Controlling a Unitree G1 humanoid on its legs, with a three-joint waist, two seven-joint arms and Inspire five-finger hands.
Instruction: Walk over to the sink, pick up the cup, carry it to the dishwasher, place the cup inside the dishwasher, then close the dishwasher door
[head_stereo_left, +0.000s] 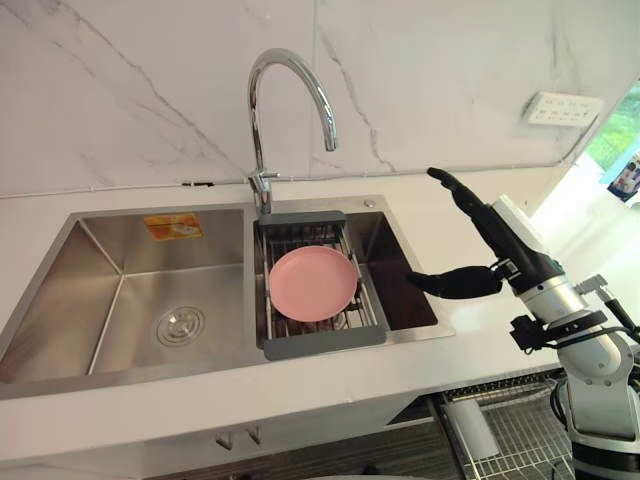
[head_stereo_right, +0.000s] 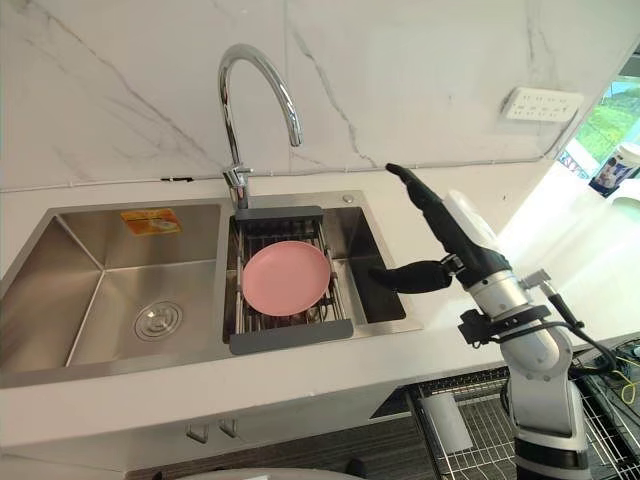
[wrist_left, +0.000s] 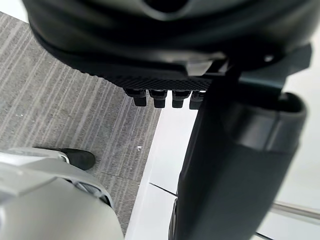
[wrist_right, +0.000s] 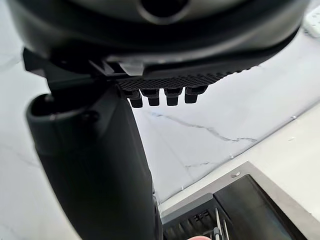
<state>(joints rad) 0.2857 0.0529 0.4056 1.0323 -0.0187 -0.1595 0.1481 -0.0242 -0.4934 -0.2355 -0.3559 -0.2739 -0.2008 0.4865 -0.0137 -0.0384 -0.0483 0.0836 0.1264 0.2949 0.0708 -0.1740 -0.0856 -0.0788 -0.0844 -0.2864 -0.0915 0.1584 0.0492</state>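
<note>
A steel double sink is set in the white counter. Across its right basin sits a grey drain rack with a pink plate lying in it. My right hand hovers over the counter just right of the sink, open. Its fingers stretch toward the wall and its thumb points at the right basin; it holds nothing. In the right wrist view, the right hand faces the marble wall and the rack's corner. My left hand hangs open over grey floor beside a white cabinet front.
A tall chrome faucet arches over the divider between the basins. A white socket is on the marble wall at the right. Below the counter edge at lower right, a wire rack juts out.
</note>
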